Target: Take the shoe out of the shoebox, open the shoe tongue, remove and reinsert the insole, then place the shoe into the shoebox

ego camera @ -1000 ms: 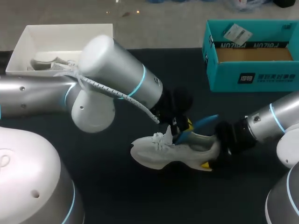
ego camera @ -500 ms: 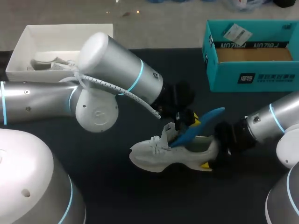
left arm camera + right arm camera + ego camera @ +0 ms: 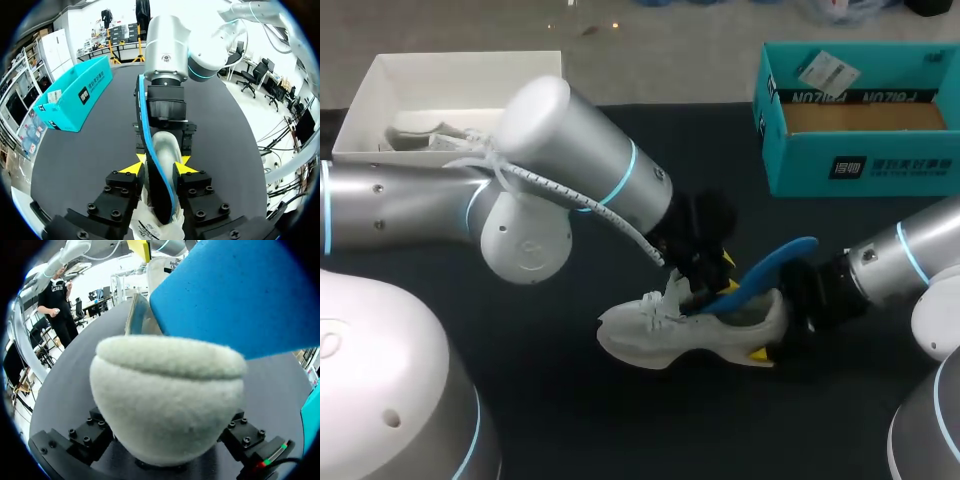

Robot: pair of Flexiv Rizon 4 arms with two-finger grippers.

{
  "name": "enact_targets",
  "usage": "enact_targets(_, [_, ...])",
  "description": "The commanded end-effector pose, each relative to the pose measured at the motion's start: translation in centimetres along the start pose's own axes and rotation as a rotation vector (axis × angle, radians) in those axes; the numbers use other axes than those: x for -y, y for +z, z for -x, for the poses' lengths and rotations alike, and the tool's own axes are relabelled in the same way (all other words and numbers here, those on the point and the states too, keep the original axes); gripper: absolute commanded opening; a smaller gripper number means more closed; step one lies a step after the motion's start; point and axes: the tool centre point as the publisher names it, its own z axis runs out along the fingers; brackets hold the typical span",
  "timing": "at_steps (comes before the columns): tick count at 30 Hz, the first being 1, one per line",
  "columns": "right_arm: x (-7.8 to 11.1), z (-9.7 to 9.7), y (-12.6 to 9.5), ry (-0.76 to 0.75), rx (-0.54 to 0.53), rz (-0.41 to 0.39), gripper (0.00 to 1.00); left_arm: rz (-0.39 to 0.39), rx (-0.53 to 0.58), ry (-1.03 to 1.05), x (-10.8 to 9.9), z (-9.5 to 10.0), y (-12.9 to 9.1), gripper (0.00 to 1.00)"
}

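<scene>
Since 0.5 s ago the insole [image 3: 765, 272] has dropped to a flatter angle, and its free end reaches further out past the heel. 1.0 s ago far less of it showed. Left gripper [image 3: 715, 275] has shifted slightly; shoe [image 3: 670, 335] and right gripper [image 3: 782, 322] have held their place.

- Shoe: white, lying on the dark table [image 3: 620, 420] near the middle, toe toward your left arm, heel toward your right arm.
- Insole: blue, front end inside the shoe's opening just under the left gripper, rear end slanting up and out over the heel and the right gripper.
- Shoebox [image 3: 860, 160]: teal, far right, well apart from the shoe. You can see a brown floor and 1 tag [image 3: 827, 70] inside.
- White box [image 3: 380, 90]: far left, holding a second shoe [image 3: 425, 133], partly hidden by your left arm.
- Left gripper: fingers narrowly parted, clamped on the insole from 2 sides; the left wrist view shows the insole edge-on between the yellow tips.
- Right gripper: fingers wide, gripping the shoe's heel, which fills the right wrist view. Only 1 yellow tip shows from above, under the heel.
</scene>
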Motion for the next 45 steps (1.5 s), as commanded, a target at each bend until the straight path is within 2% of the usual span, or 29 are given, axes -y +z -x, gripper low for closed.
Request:
enact_targets(1, [0.0, 0.0, 0.2, 0.0, 0.001, -0.003, 0.0, 0.009, 0.008, -0.002, 0.3, -0.4, 0.3, 0.36])
enact_targets(8, [0.0, 0.0, 0.2, 0.0, 0.001, -0.003, 0.0, -0.002, 0.017, 0.002, 0.1, -0.6, 1.1, 0.35])
enact_targets(10, [0.0, 0.0, 0.2, 0.0, 0.001, -0.003, 0.0, 0.026, 0.037, 0.008, 0.1, -0.5, 1.7, 0.35])
enact_targets(17, [0.0, 0.0, 0.2, 0.0, 0.001, -0.003, 0.0, 0.02, 0.038, 0.009, 0.2, -0.3, 2.6, 0.38])
enact_targets(30, [0.0, 0.0, 0.2, 0.0, 0.001, -0.003, 0.0, 0.012, 0.02, -0.007, -0.2, 0.1, 3.6, 0.33])
enact_targets(31, [0.0, 0.0, 0.2, 0.0, 0.001, -0.003, 0.0, 0.01, 0.019, -0.008, -0.2, 0.1, 3.7, 0.32])
enact_targets(32, [0.0, 0.0, 0.2, 0.0, 0.001, -0.003, 0.0, 0.01, 0.018, -0.009, -0.2, 0.1, 3.7, 0.25])
enact_targets(35, [0.0, 0.0, 0.2, 0.0, 0.001, -0.003, 0.0, 0.006, 0.016, -0.012, -0.3, 0.1, 3.7, 0.0])
enact_targets(40, [0.0, 0.0, 0.2, 0.0, 0.001, -0.003, 0.0, -0.028, -0.007, -0.025, -0.4, -0.1, 3.5, 0.0])
enact_targets(45, [0.0, 0.0, 0.2, 0.0, 0.001, -0.003, 0.0, -0.085, -0.017, -0.053, 0.0, -0.3, 1.8, 0.0])
